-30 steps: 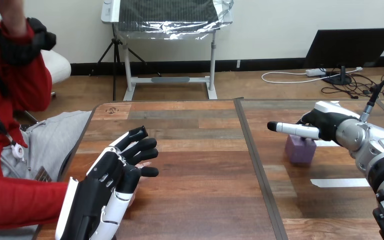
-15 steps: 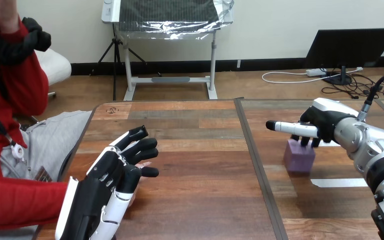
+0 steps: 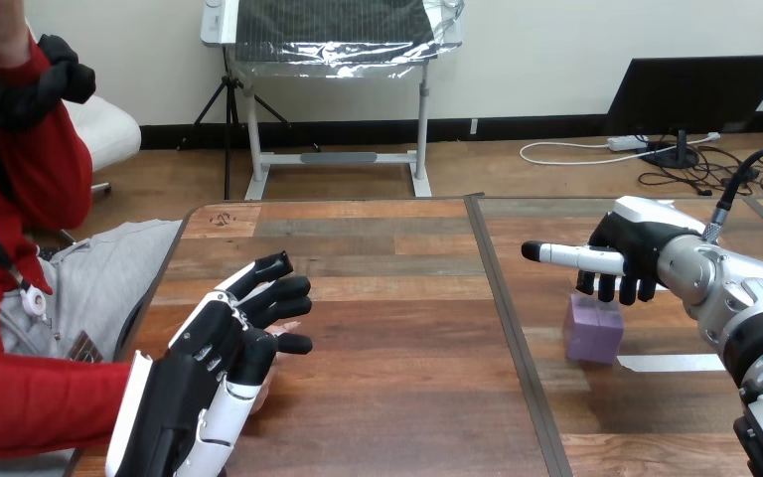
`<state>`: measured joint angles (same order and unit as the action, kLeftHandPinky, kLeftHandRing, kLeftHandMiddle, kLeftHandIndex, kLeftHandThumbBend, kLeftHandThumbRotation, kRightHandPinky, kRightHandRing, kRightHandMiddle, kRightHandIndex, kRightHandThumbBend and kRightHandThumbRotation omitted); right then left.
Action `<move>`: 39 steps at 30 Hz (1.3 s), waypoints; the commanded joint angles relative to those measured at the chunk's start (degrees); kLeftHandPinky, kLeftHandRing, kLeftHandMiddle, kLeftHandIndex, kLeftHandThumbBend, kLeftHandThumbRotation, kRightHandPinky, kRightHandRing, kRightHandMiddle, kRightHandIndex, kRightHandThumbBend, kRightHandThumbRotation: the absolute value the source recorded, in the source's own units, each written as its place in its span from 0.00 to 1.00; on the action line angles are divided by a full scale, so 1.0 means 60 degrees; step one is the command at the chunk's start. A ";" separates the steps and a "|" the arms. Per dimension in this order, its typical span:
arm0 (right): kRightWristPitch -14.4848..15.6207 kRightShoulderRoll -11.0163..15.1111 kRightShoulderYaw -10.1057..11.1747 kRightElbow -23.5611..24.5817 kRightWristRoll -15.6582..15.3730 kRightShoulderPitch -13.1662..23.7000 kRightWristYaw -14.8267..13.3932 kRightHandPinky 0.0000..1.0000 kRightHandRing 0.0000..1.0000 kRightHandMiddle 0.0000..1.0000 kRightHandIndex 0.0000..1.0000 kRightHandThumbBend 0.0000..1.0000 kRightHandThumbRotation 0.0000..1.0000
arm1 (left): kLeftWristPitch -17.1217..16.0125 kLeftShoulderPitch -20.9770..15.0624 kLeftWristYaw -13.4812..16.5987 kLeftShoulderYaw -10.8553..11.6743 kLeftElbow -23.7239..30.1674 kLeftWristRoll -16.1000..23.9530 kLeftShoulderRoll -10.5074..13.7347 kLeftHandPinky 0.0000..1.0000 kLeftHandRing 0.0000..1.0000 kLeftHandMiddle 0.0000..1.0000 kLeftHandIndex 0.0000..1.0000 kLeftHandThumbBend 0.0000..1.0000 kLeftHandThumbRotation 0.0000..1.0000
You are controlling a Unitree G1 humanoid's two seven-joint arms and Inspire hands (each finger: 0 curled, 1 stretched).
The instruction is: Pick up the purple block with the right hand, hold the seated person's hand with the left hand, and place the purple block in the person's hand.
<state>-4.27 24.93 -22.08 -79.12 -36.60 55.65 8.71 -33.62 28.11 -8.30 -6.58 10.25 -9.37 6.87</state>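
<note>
I log pick step: right hand point(image 3: 638, 254) fingers bent over purple block point(image 3: 593, 333), gripping nothing; left hand point(image 3: 211, 366) fingers spread. Next: lower, clamp.

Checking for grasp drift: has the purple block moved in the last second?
Yes. The purple block has slid toward the table's near edge, closing on the white tape strip, which stayed put. The right hand is above it.

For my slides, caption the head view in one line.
Robot's left hand lies over the person's hand; its right hand hangs over a purple cube-shaped block on the wooden table.
</note>
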 commanded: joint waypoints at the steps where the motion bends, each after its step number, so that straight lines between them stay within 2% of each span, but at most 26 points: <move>1: -0.0084 -0.0057 0.0041 0.0131 0.0071 0.0462 -0.0317 0.24 0.28 0.34 0.33 0.84 1.00 | -0.0188 -0.0542 -0.0014 0.0117 0.0012 0.0055 -0.0251 0.62 0.75 0.76 0.78 0.70 0.77; 3: -0.0079 -0.0059 0.0083 0.0134 0.0109 0.0493 -0.0349 0.23 0.28 0.34 0.33 0.84 1.00 | -0.0185 -0.0545 -0.0019 0.0115 0.0011 0.0042 -0.0261 0.62 0.75 0.76 0.78 0.70 0.77; 7: -0.0094 -0.0056 0.0135 0.0147 0.0152 0.0537 -0.0491 0.13 0.18 0.24 0.25 0.87 1.00 | -0.0174 -0.0548 -0.0068 0.0102 0.0005 -0.0018 -0.0255 0.62 0.75 0.76 0.78 0.69 0.77; 9: -0.0101 -0.0053 0.0136 0.0156 0.0148 0.0561 -0.0577 0.11 0.16 0.22 0.24 0.88 1.00 | -0.0167 -0.0552 -0.0080 0.0099 0.0007 -0.0018 -0.0251 0.62 0.75 0.76 0.78 0.69 0.77; 18: -0.0284 -0.0027 0.0346 0.0195 0.0395 0.0615 -0.0779 0.05 0.09 0.15 0.19 0.88 1.00 | -0.0143 -0.0548 -0.0104 0.0120 0.0010 0.0001 -0.0245 0.62 0.75 0.76 0.78 0.69 0.76; 32: -0.0549 0.0008 0.0862 0.0254 0.0966 0.0679 -0.1022 0.05 0.10 0.15 0.20 0.86 1.00 | -0.0105 -0.0498 -0.0171 0.0169 0.0059 -0.0012 -0.0223 0.61 0.75 0.76 0.78 0.70 0.76; 39: -0.0587 0.0037 0.1033 0.0264 0.1152 0.0695 -0.1129 0.09 0.14 0.20 0.25 0.84 1.00 | -0.0127 -0.0473 -0.0240 0.0166 0.0040 -0.0121 -0.0227 0.61 0.75 0.76 0.78 0.69 0.76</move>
<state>-6.97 24.92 -17.51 -79.10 -31.13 55.66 3.76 -33.61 28.10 -9.40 -6.00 10.21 -9.54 6.86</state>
